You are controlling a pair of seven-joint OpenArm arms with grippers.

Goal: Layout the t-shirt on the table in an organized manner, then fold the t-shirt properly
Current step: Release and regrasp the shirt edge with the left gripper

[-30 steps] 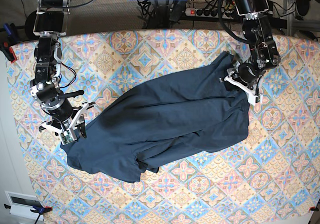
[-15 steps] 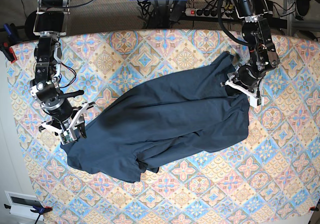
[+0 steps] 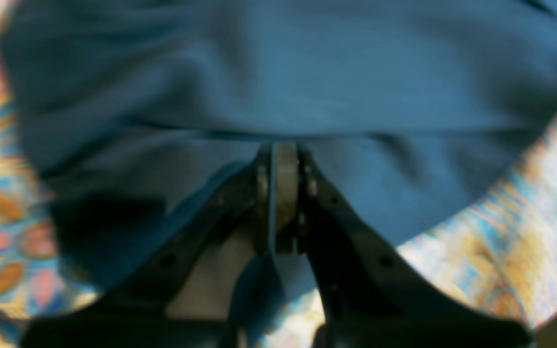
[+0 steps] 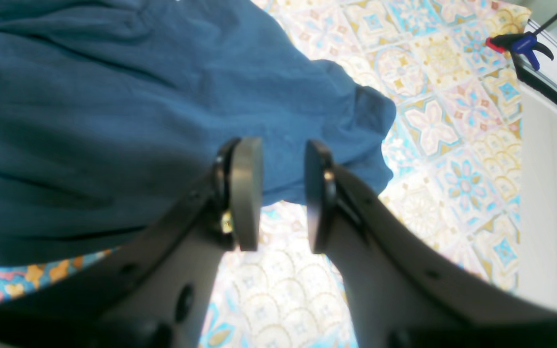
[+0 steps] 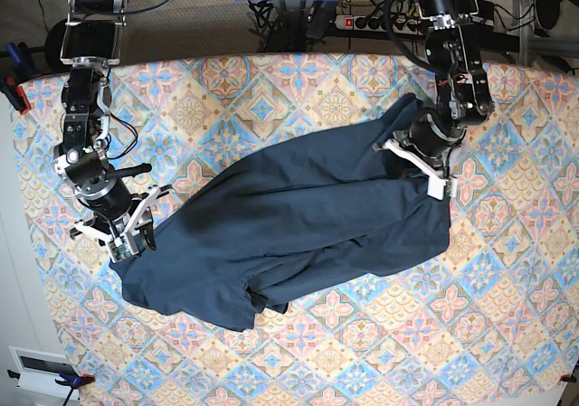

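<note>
Base view: t-shirt spread crumpled across middle of table, running from 8 o'clock up to 2 o'clock. Left gripper held above the shirt's 2 o'clock end, over dark cloth. Left wrist view: left gripper closed tight, pads pressed together over a ridge of blue cloth; cloth between the pads cannot be confirmed, picture blurred. Right gripper placed at the shirt's 8 o'clock end, just above its edge. Right wrist view: right gripper parted to a narrow gap, nothing between the fingers, shirt hem directly behind them, patterned cloth below. Clamp fixed at table edge between 7 and 8 o'clock.
</note>
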